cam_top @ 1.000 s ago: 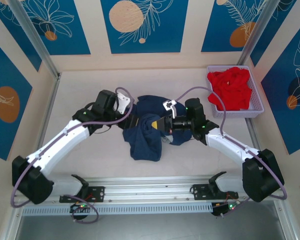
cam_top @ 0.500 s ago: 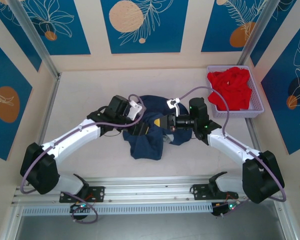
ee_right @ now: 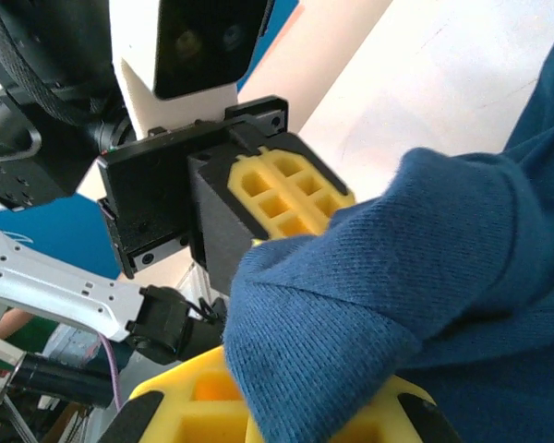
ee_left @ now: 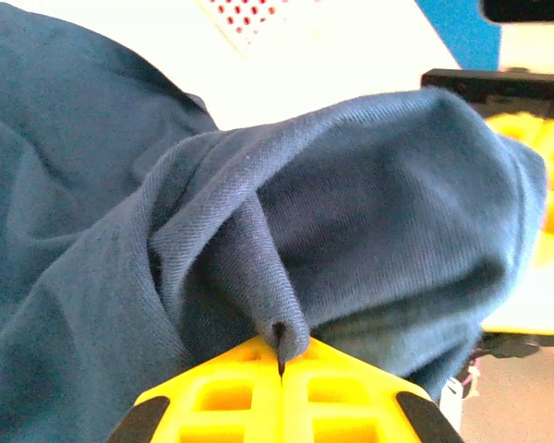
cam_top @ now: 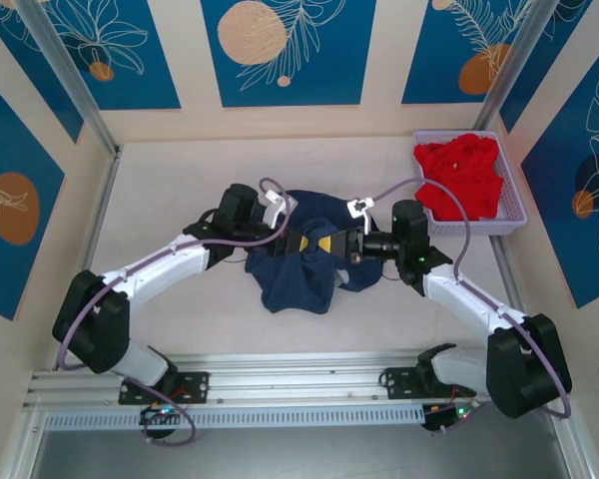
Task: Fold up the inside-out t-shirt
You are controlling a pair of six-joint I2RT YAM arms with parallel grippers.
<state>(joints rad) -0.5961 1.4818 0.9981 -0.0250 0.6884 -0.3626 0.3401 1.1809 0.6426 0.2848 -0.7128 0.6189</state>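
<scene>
The inside-out t-shirt [cam_top: 298, 274] is a dark navy heap at the middle of the table, bunched up between my two grippers. My left gripper [cam_top: 301, 242] reaches in from the left. In the left wrist view it [ee_left: 280, 362] is shut, with a pinched ridge of the navy cloth [ee_left: 258, 231] between its yellow fingertips. My right gripper [cam_top: 328, 243] faces it from the right, nearly tip to tip. In the right wrist view a thick fold of the t-shirt [ee_right: 415, 277] drapes over the right gripper [ee_right: 286, 411], hiding its tips; the left gripper's yellow fingers [ee_right: 291, 192] are just beyond.
A lavender basket [cam_top: 519, 215] at the back right holds a bright red garment [cam_top: 461, 175]. Bare table [cam_top: 170, 190] lies left of and behind the shirt. A metal rail [cam_top: 299, 374] runs along the near edge, and frame posts stand at the back corners.
My left gripper has moved right to the raised bunch of shirt and shut on a fold of it. The right gripper has shifted slightly right, still holding the cloth.
</scene>
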